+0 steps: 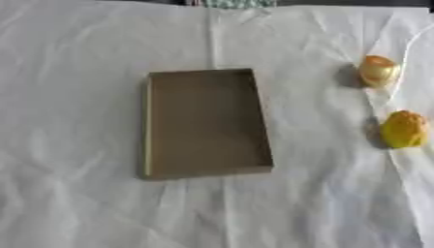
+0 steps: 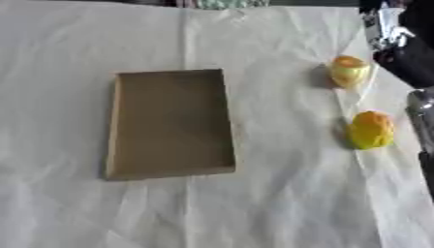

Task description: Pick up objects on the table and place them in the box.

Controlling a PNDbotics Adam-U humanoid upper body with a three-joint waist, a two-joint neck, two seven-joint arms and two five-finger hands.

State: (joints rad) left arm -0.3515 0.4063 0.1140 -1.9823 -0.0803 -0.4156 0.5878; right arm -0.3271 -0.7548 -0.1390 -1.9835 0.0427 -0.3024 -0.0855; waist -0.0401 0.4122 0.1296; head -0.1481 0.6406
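An open brown cardboard box (image 1: 203, 123) lies in the middle of the white cloth with nothing in it. Two small things sit to its right, apart from it. The farther one is a rounded yellow-orange object (image 1: 378, 70). The nearer one is a bright yellow, bumpy object (image 1: 404, 129). Black and silver parts of my right arm (image 2: 398, 34) come in at the upper right corner of the right eye view, just beyond the yellow-orange object and not touching it. I cannot make out the hand's shape there. My left hand shows in neither view.
A creased white cloth (image 1: 76, 97) covers the whole table. Another dark and silver part of the robot (image 2: 422, 114) stands at the right edge, close to the yellow bumpy object. A patterned thing (image 1: 239, 3) shows at the far edge.
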